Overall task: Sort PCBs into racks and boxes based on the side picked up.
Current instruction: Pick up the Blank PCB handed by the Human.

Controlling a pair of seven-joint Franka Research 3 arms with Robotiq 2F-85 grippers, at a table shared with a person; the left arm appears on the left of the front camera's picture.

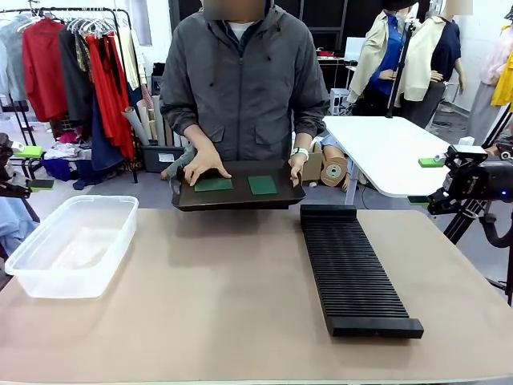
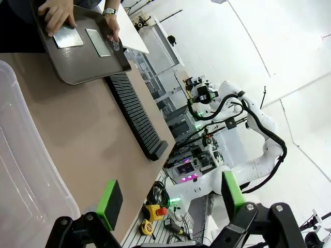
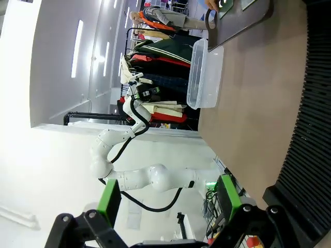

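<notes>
1. Front view: a person held a dark tray [image 1: 240, 199] at the far edge of the table [image 1: 240, 321]. Two PCBs [image 1: 262, 185] lay flat on the tray, side by side and apart. One hand [image 1: 206, 164] rested on the picture-left board, and the other hand [image 1: 297, 165] gripped the tray's right end. The tub [image 1: 72, 245] sat on the table's left. The rack [image 1: 353, 269] lay right of centre, running far to near. The left gripper [image 1: 34, 168] hung off the left edge and the right gripper [image 1: 426, 180] off the right edge, both with fingers spread and nothing between them.
2. Left wrist view: the left gripper [image 2: 170, 199] was spread wide and held nothing, above the table just beside the tub [image 2: 20, 155]. Beyond lay the rack [image 2: 135, 113] and the tray [image 2: 83, 67] with both PCBs [image 2: 97, 42], a hand [image 2: 57, 13] on one.
3. Right wrist view: the right gripper [image 3: 168, 196] was released and bare, near the rack's [image 3: 310, 129] end. The tub [image 3: 204, 75] and tray [image 3: 238, 23] were well apart from it, across the table.
</notes>
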